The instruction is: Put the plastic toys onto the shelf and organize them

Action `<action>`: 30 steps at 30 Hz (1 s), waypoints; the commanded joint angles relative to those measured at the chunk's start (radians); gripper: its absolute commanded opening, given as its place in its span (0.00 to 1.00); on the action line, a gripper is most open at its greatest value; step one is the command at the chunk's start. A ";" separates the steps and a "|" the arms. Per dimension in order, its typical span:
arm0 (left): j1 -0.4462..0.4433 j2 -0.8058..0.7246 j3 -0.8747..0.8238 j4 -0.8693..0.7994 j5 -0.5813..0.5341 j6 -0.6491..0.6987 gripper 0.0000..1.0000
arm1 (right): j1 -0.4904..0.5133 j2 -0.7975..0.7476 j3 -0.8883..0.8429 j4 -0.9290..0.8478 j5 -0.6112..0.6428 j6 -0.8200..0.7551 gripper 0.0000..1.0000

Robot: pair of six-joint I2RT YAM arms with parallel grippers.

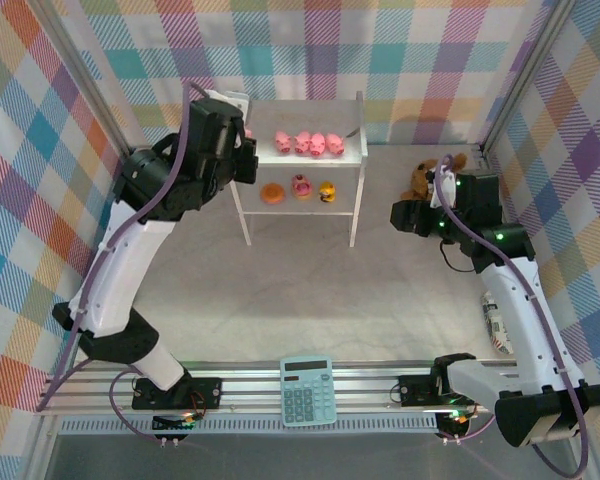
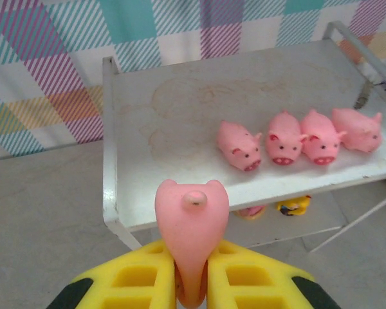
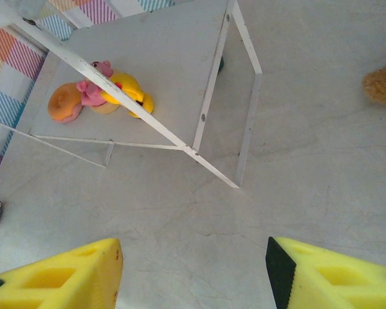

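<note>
The left arm's yellow fingers (image 2: pixel 138 278) are pinching a pink plastic pig figure (image 2: pixel 192 212) tightly between them, its rear end sticking out, and are holding it in the air just off the left end of the small white two-tier shelf (image 2: pixel 167 109); the shelf is standing near the far edge of the desk (image 1: pixel 280 300), about midway along it; four more pink pig figures (image 2: pixel 284 140) are sitting close together in a row on the right half of the top tier; on the lower board an orange ring-shaped disc (image 1: pixel 272 194), a pink cupcake-like piece (image 1: pixel 301 186) and a yellow duck (image 1: pixel 327 191) are lying side by side; the right arm's yellow fingers (image 3: pixel 58 277) are standing wide apart with nothing between them, hovering over bare desk to the right of the shelf; a brown plush animal (image 1: pixel 420 180) is lying near them toward the far right corner; a teal calculator (image 1: pixel 308 391) is resting at the near edge.
</note>
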 commanded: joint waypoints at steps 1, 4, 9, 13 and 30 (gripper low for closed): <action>0.039 0.056 0.054 -0.036 0.033 0.030 0.16 | -0.005 0.010 0.035 0.030 -0.026 -0.005 0.62; 0.076 0.096 0.086 -0.027 0.086 0.025 0.16 | -0.005 0.024 0.046 0.032 -0.031 -0.003 0.62; 0.131 0.171 0.136 -0.031 0.162 0.008 0.16 | -0.005 0.035 0.051 0.039 -0.029 -0.001 0.62; 0.147 0.214 0.154 -0.035 0.187 0.002 0.16 | -0.005 0.039 0.049 0.041 -0.030 0.000 0.62; 0.188 0.300 0.191 -0.074 0.240 -0.019 0.17 | -0.005 0.052 0.045 0.052 -0.028 0.003 0.62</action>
